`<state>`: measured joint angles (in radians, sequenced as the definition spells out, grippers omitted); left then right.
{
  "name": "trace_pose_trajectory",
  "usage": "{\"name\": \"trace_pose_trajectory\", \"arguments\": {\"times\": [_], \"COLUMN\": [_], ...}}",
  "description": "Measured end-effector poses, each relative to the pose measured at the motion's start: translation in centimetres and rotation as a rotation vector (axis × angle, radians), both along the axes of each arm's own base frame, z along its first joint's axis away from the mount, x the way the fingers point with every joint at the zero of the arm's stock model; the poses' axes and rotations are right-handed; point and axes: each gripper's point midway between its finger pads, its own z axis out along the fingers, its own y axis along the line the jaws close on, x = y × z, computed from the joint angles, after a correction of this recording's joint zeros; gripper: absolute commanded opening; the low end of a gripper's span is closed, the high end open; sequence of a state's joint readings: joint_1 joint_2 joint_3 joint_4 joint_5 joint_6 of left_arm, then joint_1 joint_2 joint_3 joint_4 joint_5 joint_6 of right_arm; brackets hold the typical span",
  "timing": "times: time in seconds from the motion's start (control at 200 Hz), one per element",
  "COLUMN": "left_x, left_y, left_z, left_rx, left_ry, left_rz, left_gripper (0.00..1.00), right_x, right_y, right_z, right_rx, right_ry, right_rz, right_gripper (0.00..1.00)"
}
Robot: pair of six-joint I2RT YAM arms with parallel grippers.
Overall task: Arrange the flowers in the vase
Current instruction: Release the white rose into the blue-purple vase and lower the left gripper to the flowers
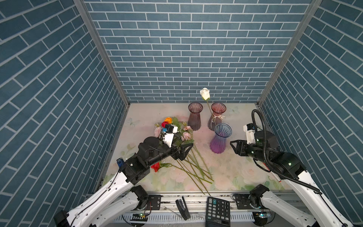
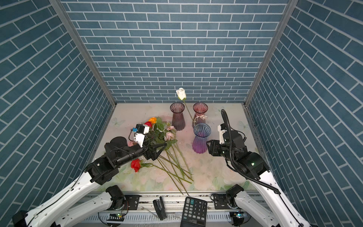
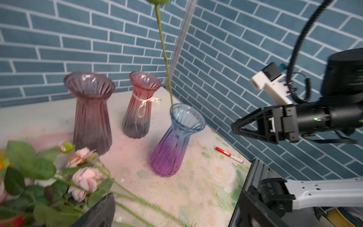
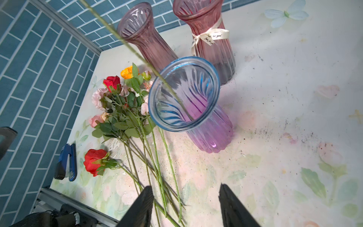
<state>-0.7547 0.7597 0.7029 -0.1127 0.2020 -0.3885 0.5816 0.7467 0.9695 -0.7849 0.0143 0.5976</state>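
Left gripper (image 1: 187, 152): jaws spread wide, empty, over the stems.
Flowers (image 4: 125, 118): heaped on the surface's left half, blooms toward the back edge, stems fanning toward the front edge. One red rose (image 1: 156, 167) lies apart, nearer the left edge.
White rose (image 1: 205, 94): upright, mid-back. The wrist views show its stem inside the blue vase (image 3: 176, 137), which the top views leave unclear.
Right gripper (image 4: 185, 187): jaws partly apart, empty, right of the blue vase.
Pen (image 3: 229, 155): near the right edge, plain only in the left wrist view.
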Motion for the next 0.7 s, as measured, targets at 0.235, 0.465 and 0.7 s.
{"name": "trace_pose_trajectory", "arguments": {"times": [0.235, 0.465, 0.7], "left_x": [0.8, 1.2, 1.8], "left_y": [2.5, 4.5, 4.8], "left_z": [-11.5, -14.1, -13.1], "left_rx": [0.115, 0.067, -0.011], "left_ry": [0.218, 0.25, 0.219], "left_rz": [0.173, 0.275, 0.302], "left_gripper": [1.0, 1.0, 1.0], "right_x": [-0.8, -3.3, -5.3], "right_y": [-0.5, 4.0, 9.6], "right_z": [-6.3, -11.9, -15.2], "right_rx": [0.048, 0.064, -0.003], "right_ry": [0.095, 0.25, 0.346], "right_rz": [-0.072, 0.09, 0.244], "right_gripper": [0.45, 0.39, 0.37]}}
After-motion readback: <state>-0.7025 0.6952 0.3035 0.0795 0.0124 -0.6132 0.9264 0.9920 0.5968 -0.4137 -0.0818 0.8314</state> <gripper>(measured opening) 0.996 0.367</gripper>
